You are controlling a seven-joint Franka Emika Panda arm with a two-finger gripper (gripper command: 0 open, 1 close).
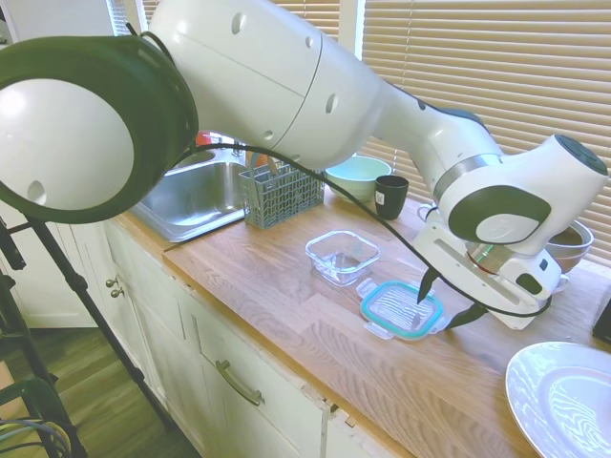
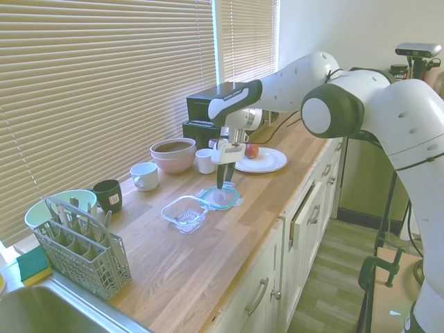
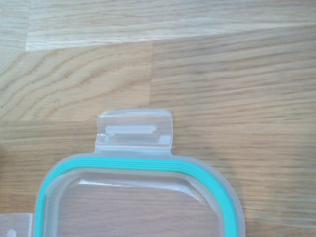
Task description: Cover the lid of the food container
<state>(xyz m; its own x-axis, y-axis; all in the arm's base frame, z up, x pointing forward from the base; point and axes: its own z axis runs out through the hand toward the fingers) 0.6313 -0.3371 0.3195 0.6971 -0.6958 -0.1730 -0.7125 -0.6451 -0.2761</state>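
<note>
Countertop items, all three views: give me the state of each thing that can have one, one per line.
lid: off the container, lying flat on the counter
food container: uncovered, empty, upright beside the lid
gripper: open, fingers straddling the lid's edge
black mug: upright
white plate: flat, a red fruit on it
cutlery basket: upright, a few utensils inside

The wooden tabletop [image 1: 286, 286] carries the lid [image 1: 403, 309], the food container [image 1: 342, 257], a cutlery basket [image 1: 281, 195], bowls, cups and a white plate [image 1: 563, 396].
</note>
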